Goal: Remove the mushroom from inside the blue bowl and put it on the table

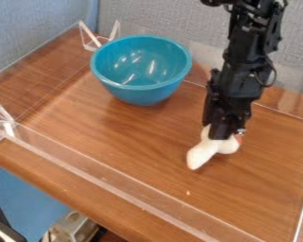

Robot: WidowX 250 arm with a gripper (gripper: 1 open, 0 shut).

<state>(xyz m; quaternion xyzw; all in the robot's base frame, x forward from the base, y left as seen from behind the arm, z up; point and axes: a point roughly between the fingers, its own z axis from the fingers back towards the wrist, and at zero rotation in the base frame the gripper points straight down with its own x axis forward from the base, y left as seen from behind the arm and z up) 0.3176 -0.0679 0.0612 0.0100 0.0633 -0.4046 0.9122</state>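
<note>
The bench (103, 142) is a glossy brown wood-grain top, edged by low clear acrylic walls (141, 197); the blue bowl (141, 68) stands upright toward the far left corner, its teal inside showing only pale glints, nothing else to be made out in it; well apart from it, nearer the right edge and about midway between the far and near walls, the black robot arm (249, 57) comes down from the top of the view with its wrist pointing straight down at the wood.

The fingers (222, 128) are clenched partway on the upper end of the mushroom (206, 151); the dark tips sit on either side of its top, where an orange-tan patch shows just by the right-hand tip. The mushroom is outside the bowl; it is cream-white and elongated, and it slants down and toward the near left from the grasp. Its lower end sits at the bench surface, with a faint reflection beneath it; whether it presses on the wood or hangs just above it cannot be told from this view.

A dark cable runs along the arm beside the wrist; a clear bracket (94, 38) stands at the far left corner behind the bowl; another stands at the left edge (0, 118).
</note>
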